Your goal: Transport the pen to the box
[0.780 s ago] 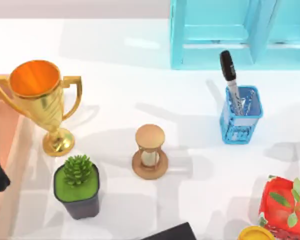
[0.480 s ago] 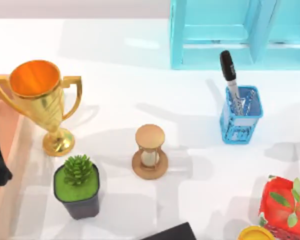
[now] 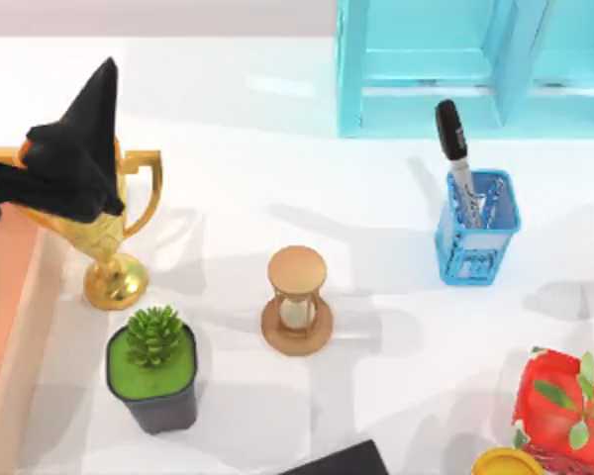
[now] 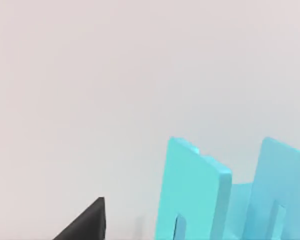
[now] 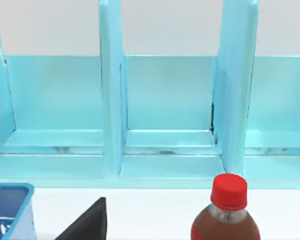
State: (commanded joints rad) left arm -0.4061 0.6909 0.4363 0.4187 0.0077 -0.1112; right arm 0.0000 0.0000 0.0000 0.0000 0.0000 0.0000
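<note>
Top view of the counter [image 3: 277, 188]. A small blue mesh cup [image 3: 475, 230] stands right of centre, just in front of the cyan shelf unit [image 3: 475, 64] at the far edge. The pen [image 3: 453, 148] stands in this cup, tilted, its black cap uppermost and its pale barrel passing down inside the mesh.

The box [image 3: 5, 287] lies at the left edge, partly in view, with a salmon-orange inside and a pale beige rim; nothing can be seen inside the part shown. A gold trophy [image 3: 104, 233] stands beside the box's rim. A dark pot holding a green succulent [image 3: 153, 366] stands in front of the trophy, and an hourglass [image 3: 297, 300] stands near the middle of the counter. A red container with green leaves [image 3: 564, 406] sits at the near right corner.

The left tool [image 3: 74, 158] hangs over the trophy's bowl, near the box and well apart from the pen, on the opposite side of the hourglass. Whether its fingers are wide or narrow cannot be told; nothing is seen in them.

The right wrist view faces the shelf unit's open compartments, with a red-capped brown bottle [image 5: 225, 215] in front and a corner of the blue cup beside it.
</note>
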